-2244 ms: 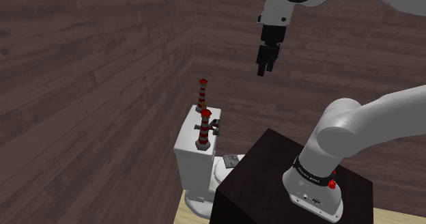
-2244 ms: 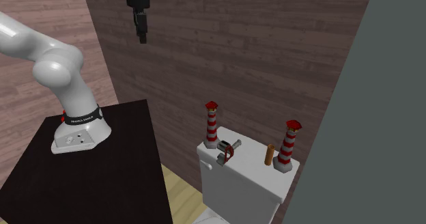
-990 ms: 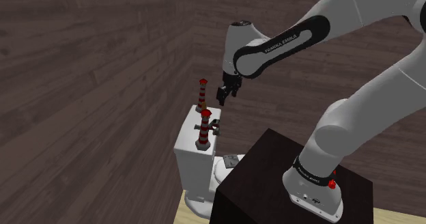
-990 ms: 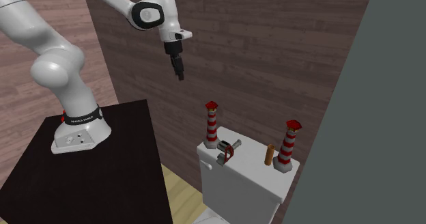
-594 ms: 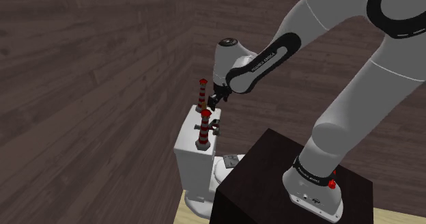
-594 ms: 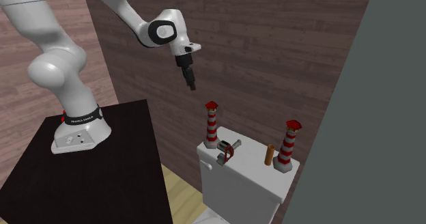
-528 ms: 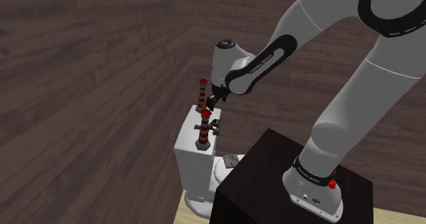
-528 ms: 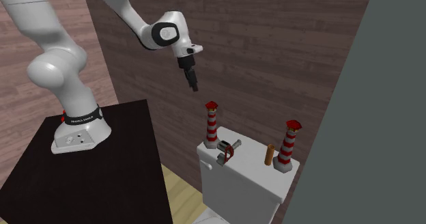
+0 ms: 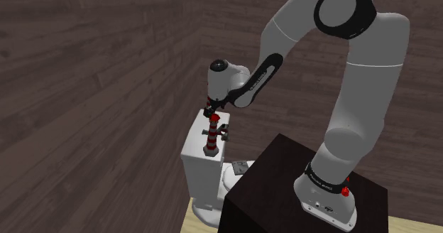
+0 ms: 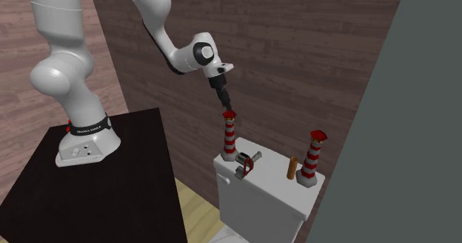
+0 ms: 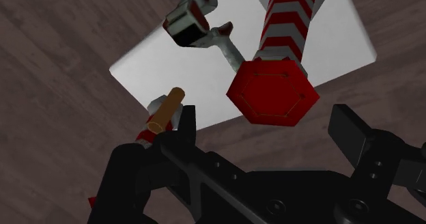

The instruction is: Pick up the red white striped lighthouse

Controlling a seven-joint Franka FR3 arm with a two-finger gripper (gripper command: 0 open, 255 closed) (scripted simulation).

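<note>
Dark wood-plank walls [image 9: 92,89] close in a corner where a white toilet tank [image 10: 259,201] serves as the tabletop. In the second exterior view, from left to right, the black stand [image 10: 96,197] carries the white arm [image 10: 159,27], which bends down and rightward until the jaws hang just above the red cap of the red-and-white striped lighthouse [image 10: 229,138]. It stands upright at the end of the tank lid nearer the stand. Just beside its foot lies a grey-and-red clamp-like tool [image 10: 246,164]. Farther right, a short brown cylinder [image 10: 292,167] stands next to a second striped lighthouse [image 10: 312,156] at the lid's far end, hard against a flat grey panel [image 10: 414,130]. That view sets the two lighthouses well apart. In the shoulder view the arm's hand covers the farther one, and the nearer one rises straight below the jaws. The wrist view adds the look from above. The jaws stand open with nothing between them, and the lighthouse's red hexagonal cap sits beyond them in the gap, closer to one side than the other. The brown cylinder and a sliver of the second lighthouse peek past the other jaw, off to the side. The tool lies beyond the cap, clear of the space directly over the lighthouse. Whether the jaws touch the cap cannot be told.
</note>
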